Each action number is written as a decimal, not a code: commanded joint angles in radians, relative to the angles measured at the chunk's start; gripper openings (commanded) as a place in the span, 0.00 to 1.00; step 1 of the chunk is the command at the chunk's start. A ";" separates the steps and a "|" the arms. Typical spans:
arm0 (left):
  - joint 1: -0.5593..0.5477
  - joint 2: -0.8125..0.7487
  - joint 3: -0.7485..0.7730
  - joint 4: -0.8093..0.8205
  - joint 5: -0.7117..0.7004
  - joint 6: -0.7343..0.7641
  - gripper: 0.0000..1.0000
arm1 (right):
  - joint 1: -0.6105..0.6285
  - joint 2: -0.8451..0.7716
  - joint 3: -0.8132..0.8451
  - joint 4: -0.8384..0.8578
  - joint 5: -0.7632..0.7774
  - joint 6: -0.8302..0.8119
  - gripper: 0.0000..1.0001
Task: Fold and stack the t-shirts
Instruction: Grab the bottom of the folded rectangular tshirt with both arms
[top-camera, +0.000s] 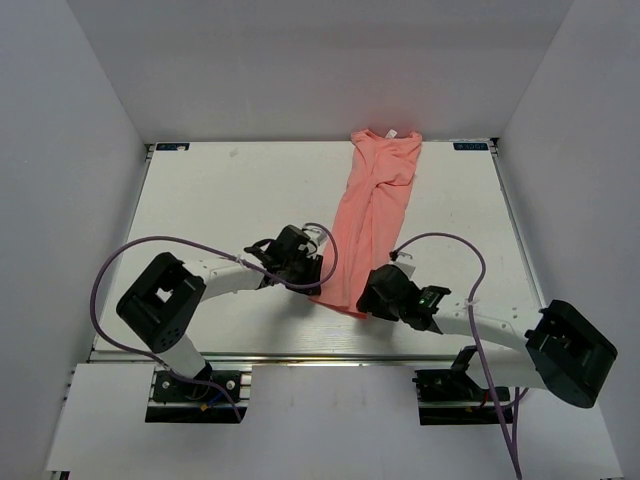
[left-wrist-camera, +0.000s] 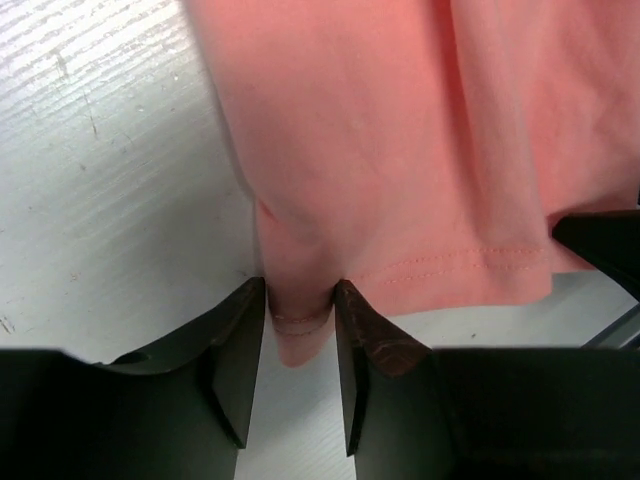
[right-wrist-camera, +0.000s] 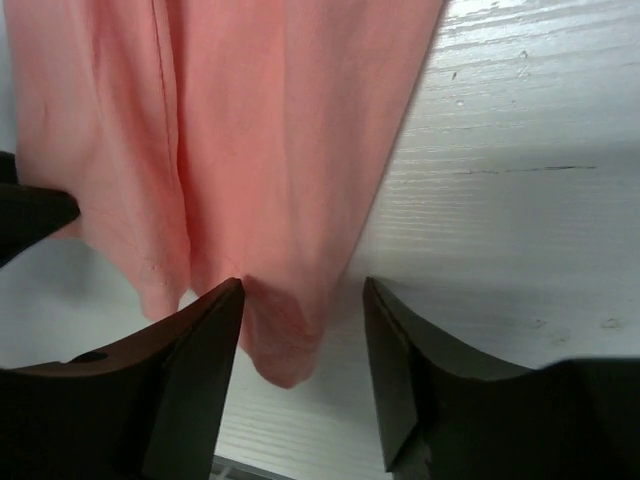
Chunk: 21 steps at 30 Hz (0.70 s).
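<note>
The salmon t-shirt (top-camera: 375, 210) lies bunched into a long strip, running from the far edge of the table, where its white neck label is, down toward the arms. My left gripper (top-camera: 318, 278) is at the strip's near left corner. In the left wrist view the hem corner of the t-shirt (left-wrist-camera: 400, 150) fills the narrow gap of the left gripper (left-wrist-camera: 300, 300), touching both fingers. My right gripper (top-camera: 368, 300) is at the near right corner. In the right wrist view the t-shirt (right-wrist-camera: 250, 150) touches only the left finger of the right gripper (right-wrist-camera: 303, 295), whose jaws stand apart.
The white table (top-camera: 220, 200) is walled in by grey panels on the left, right and far sides. Its metal front rail (top-camera: 300, 357) runs just on the near side of both grippers. Purple cables loop over each arm.
</note>
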 joint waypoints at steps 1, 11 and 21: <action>-0.015 0.005 0.026 -0.016 -0.007 0.011 0.44 | -0.009 0.025 -0.021 0.051 -0.049 0.048 0.56; -0.016 -0.056 -0.081 0.013 0.039 -0.028 0.00 | -0.035 -0.153 -0.199 -0.001 -0.107 0.111 0.00; -0.046 -0.148 -0.169 0.004 0.142 -0.068 0.00 | -0.028 -0.238 -0.221 0.005 -0.257 -0.029 0.00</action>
